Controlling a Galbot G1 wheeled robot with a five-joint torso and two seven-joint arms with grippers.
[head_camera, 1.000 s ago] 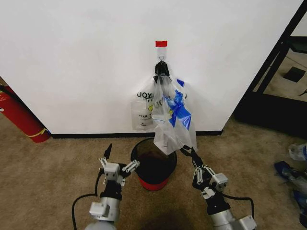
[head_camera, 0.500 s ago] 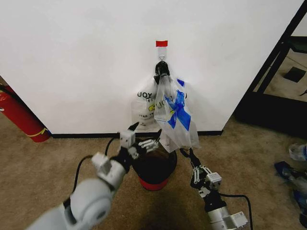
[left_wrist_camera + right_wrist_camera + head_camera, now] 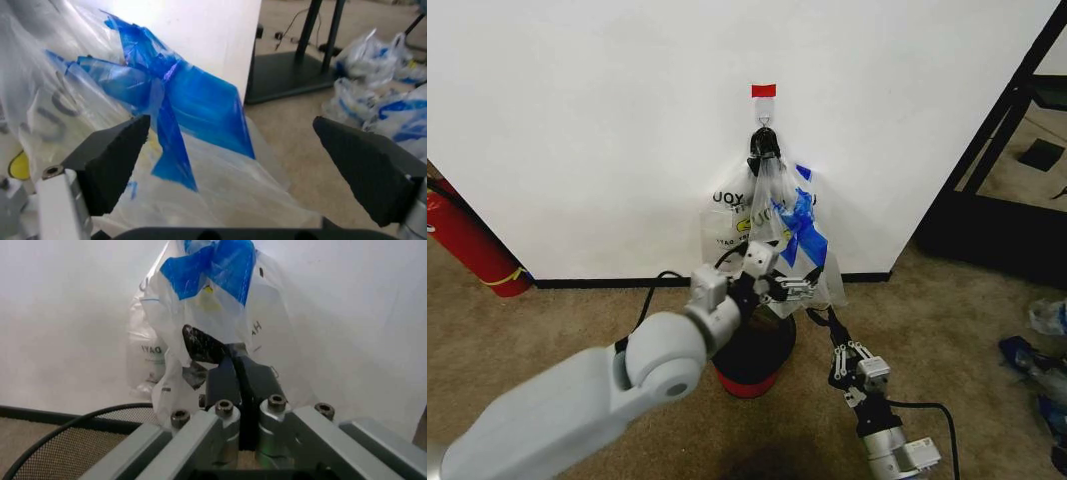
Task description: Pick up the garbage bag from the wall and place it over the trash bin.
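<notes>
The left pincer point(image 3: 795, 287), fingers spread open, reaches the garbage bag point(image 3: 793, 250) hanging on the wall point(image 3: 607, 140) above the trash bin point(image 3: 752, 350), while the right pincer point(image 3: 827, 326) waits closed below.

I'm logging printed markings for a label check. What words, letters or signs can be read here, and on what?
"JOY", partly hidden: black letters on the garbage bag hanging on the wall.
"DAY", mirrored: right wrist view, same bag's lower print.
Smaller print below: too blurred.
Red tape strip: blank.

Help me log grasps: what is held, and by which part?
Left gripper: open at the garbage bag, holding nothing. Right gripper: shut at its lower edge; hold unclear.
</notes>
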